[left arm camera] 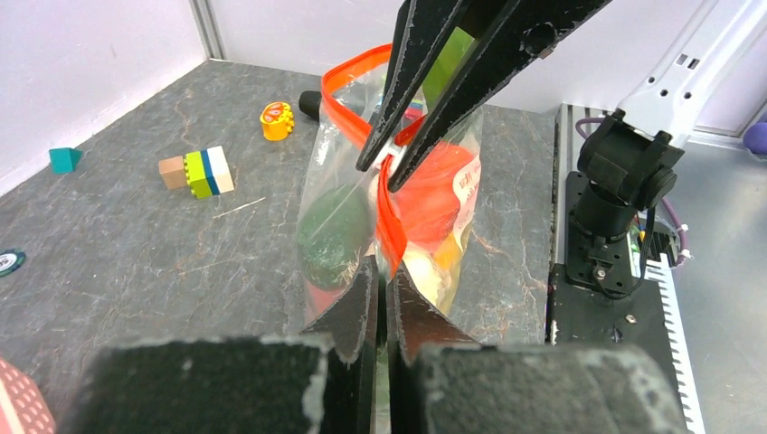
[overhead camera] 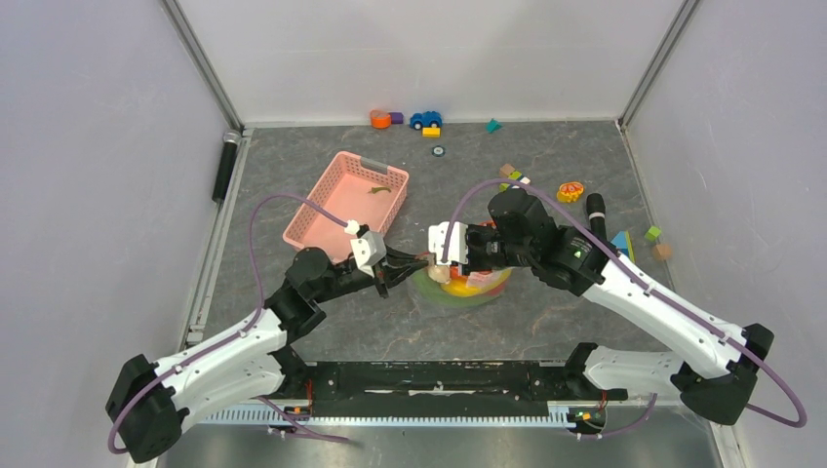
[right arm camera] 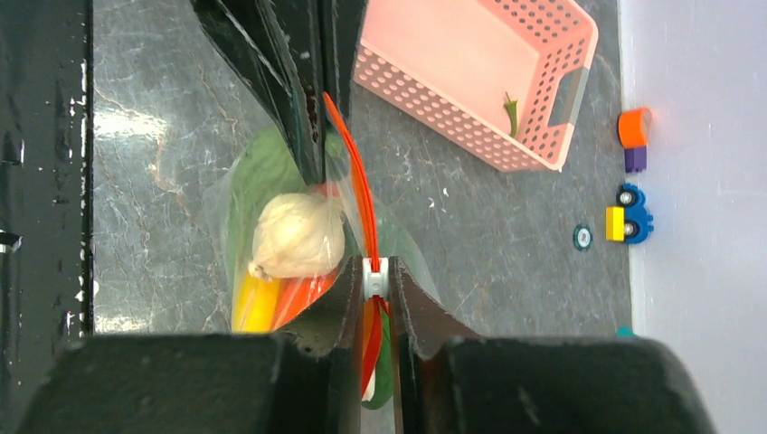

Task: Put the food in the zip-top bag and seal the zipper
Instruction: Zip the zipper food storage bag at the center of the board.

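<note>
Between our arms the zip-top bag already holds the food; our left pincer pinches its zipper, right pincer pinches the slider, sealing unfinished.

Both arms wear white shells over their long links, with black joints and black bases at the near edge. A thin purple cable loops off each one. The wrists carry small white camera blocks. A green light glows on the right arm. The fingers are rough black wedges.
</note>
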You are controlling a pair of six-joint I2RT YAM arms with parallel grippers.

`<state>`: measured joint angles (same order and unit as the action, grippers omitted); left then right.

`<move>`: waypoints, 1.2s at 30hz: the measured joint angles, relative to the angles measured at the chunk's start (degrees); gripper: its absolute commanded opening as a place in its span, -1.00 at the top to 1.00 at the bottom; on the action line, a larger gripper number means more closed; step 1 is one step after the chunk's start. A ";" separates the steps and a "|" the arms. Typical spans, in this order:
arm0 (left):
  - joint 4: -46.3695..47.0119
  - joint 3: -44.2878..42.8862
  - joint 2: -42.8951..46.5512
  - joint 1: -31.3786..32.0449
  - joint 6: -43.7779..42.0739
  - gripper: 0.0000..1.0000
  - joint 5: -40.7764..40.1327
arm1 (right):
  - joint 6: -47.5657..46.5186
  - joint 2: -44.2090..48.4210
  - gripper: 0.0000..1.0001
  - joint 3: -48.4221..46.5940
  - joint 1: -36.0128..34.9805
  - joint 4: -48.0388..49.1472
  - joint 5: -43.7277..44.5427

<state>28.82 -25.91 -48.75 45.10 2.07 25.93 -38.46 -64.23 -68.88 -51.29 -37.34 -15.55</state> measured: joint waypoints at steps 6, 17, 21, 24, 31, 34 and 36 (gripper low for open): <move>-0.66 0.90 1.60 0.00 -0.02 0.96 -2.62 | 1.05 -0.55 0.87 -0.90 0.00 -1.40 2.71; -0.57 2.69 4.94 0.04 -0.02 0.95 -8.04 | 3.37 2.19 1.00 -0.72 -0.35 -2.43 10.45; -0.33 2.73 5.01 0.28 0.00 0.96 -9.14 | 5.01 5.64 1.00 0.76 -0.35 -2.21 13.44; -0.26 2.73 5.01 0.35 0.00 0.96 -9.40 | 5.66 7.98 1.00 1.64 -0.35 -2.10 14.19; -1.20 2.64 3.34 0.13 0.00 0.95 -6.80 | 4.70 9.60 1.00 3.54 1.16 -1.81 8.74; -3.74 2.40 2.23 -0.22 -0.02 0.96 -6.71 | 4.37 7.10 1.00 3.54 1.53 -1.79 9.07; -5.01 2.43 2.58 -0.26 -0.02 0.96 -8.02 | 4.31 5.86 1.00 3.87 1.57 -1.70 10.29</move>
<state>23.81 -23.49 -46.17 44.84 2.04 17.91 -34.15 -58.37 -65.01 -49.71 -39.05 -5.26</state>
